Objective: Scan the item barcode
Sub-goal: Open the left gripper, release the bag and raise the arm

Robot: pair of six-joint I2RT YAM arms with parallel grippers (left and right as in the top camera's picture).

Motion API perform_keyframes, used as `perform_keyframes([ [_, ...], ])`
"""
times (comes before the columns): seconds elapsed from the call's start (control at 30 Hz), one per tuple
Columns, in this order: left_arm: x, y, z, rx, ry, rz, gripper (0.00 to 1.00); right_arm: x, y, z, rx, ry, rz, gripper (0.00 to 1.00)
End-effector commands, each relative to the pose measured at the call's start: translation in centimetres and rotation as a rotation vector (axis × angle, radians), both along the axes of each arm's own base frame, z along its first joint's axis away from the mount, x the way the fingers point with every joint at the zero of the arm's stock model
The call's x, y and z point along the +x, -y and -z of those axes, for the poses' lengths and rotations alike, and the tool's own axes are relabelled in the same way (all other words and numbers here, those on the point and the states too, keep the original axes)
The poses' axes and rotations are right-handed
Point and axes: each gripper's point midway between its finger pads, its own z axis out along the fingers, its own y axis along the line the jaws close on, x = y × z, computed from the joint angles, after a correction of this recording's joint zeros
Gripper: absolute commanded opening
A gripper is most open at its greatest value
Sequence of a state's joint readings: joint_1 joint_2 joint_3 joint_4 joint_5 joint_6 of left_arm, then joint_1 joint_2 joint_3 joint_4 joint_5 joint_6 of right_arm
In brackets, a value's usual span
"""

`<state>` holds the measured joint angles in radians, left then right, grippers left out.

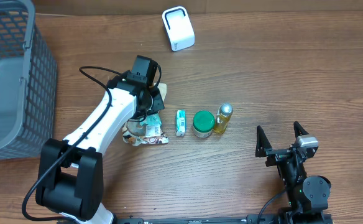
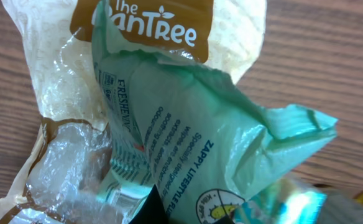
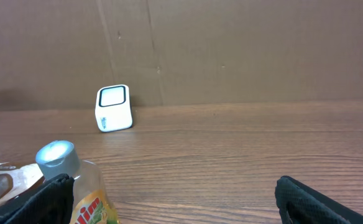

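Left claw (image 1: pixel 149 107) is pinched tight on the teal wipes sachet (image 2: pixel 194 143), held over the Pantree bag (image 2: pixel 57 93). The sachet looks light, floppy and slick, so a sealed edge grips best. Right claw (image 1: pixel 282 138) gapes wide, empty.

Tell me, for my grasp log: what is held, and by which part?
Left gripper pinches the teal wipes packet, seemingly by one end; right gripper, open, holds nothing.

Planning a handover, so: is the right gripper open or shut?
Open. The right gripper has its fingers spread wide apart in the overhead and wrist views, and it grips nothing.
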<state>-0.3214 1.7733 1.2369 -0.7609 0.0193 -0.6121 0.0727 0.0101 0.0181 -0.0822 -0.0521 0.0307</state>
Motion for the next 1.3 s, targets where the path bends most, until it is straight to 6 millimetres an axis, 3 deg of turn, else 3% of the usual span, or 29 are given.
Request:
perform_keyframes([
  [0.0,-1.5,-1.0,2.9,0.066,-0.073,-0.024,0.04,0.0,-0.1,0.2,0.007,0.000,-0.001,1.00],
  [0.2,-2.3,-1.3,4.5,0.096,-0.129,0.025,0.04,0.0,-0.1,0.2,0.007,0.000,-0.001,1.00],
  [0.5,-1.2,-1.2,2.2,0.094,-0.106,0.052,0.07,0.0,-0.1,0.2,0.007,0.000,-0.001,1.00],
  [0.6,-1.6,-0.8,2.4,0.075,-0.123,0.060,0.13,0.0,-0.1,0.2,0.007,0.000,-0.001,1.00],
  [0.7,-1.7,-0.7,2.4,0.069,-0.128,0.066,0.31,0.0,-0.1,0.2,0.007,0.000,-0.001,1.00],
  [0.8,-1.5,0.0,1.9,0.035,-0.124,0.099,0.38,0.0,-0.1,0.2,0.007,0.000,-0.001,1.00],
  [1.0,0.0,0.4,-1.1,0.008,-0.096,0.126,0.67,0.0,-0.1,0.2,0.007,0.000,-0.001,1.00],
  [1.27,2.5,-0.5,-7.9,0.018,-0.020,0.175,0.72,0.0,-0.1,0.2,0.007,0.000,-0.001,1.00],
])
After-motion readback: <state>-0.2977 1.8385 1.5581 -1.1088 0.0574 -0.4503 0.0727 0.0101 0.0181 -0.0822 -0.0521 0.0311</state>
